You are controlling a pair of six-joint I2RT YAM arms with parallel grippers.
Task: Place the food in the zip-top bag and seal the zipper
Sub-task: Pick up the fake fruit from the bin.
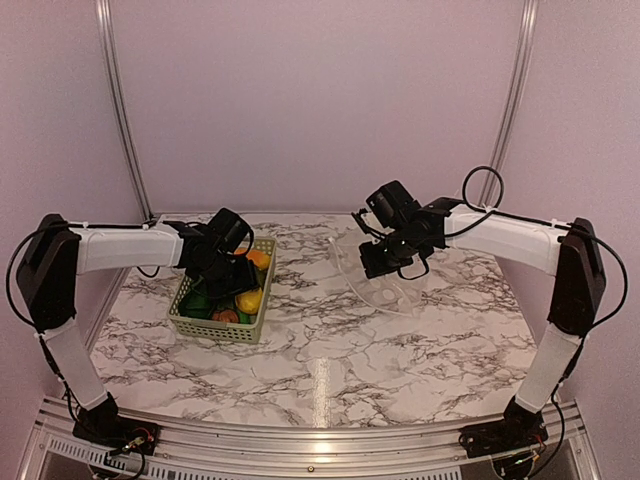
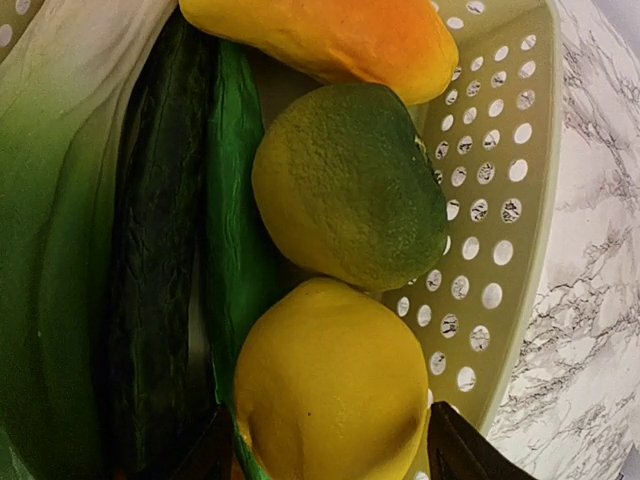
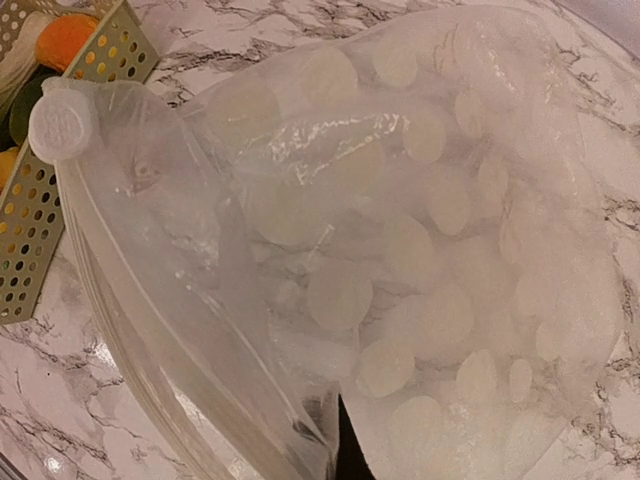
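The food lies in a pale green basket [image 1: 215, 330]. In the left wrist view I see a lemon [image 2: 330, 390], a lime-green fruit [image 2: 350, 185], an orange piece [image 2: 340, 35], long green pieces [image 2: 150, 280] and bok choy [image 2: 50, 200]. My left gripper [image 2: 335, 455] is down in the basket, open, with its fingers [image 2: 460, 450] close on either side of the lemon. My right gripper [image 1: 385, 258] is shut on the clear dotted zip-top bag [image 3: 430, 250] and holds it up off the table. The zipper [image 3: 150, 320] runs diagonally at the left.
The basket's perforated wall [image 2: 500, 200] is just right of the lemon. The basket corner [image 3: 40, 220] lies left of the bag mouth. Marble tabletop [image 1: 330, 370] stretches in front; pink walls stand behind.
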